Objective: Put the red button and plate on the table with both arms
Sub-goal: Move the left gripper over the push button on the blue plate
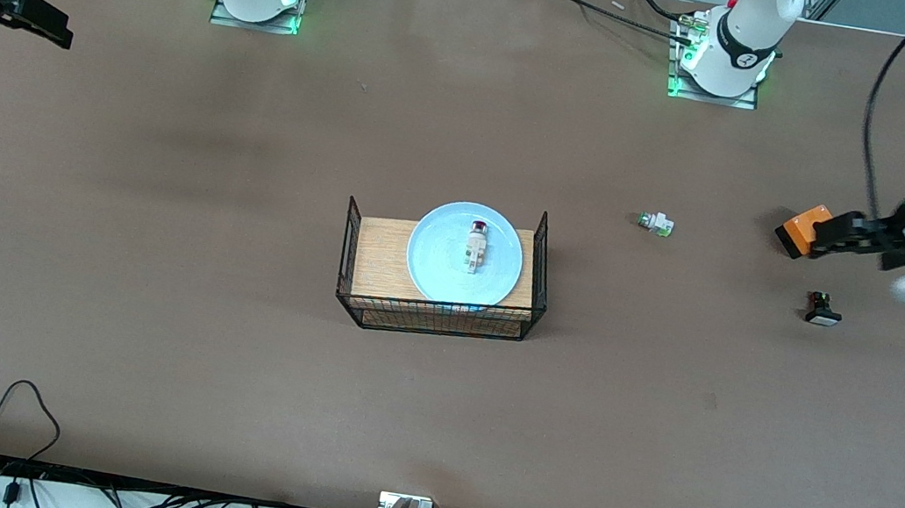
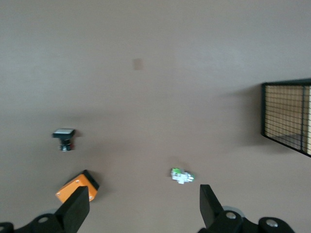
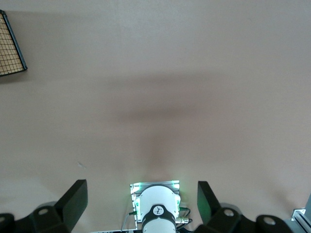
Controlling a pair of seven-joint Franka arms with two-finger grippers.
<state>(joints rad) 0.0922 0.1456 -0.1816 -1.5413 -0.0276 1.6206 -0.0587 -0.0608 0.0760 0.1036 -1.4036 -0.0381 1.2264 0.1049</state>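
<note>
One red button [image 1: 477, 245] lies on one plate [image 1: 434, 256]; two tools empty.

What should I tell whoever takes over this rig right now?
Left gripper: open, empty, over the left arm's end of the table, beside an orange block.
Right gripper: open, empty, over the right arm's end.
Red button lies on the plate; the plate rests on the wire-sided wooden board mid-table.
Done: nothing.
Left: move button and plate onto the table.
</note>
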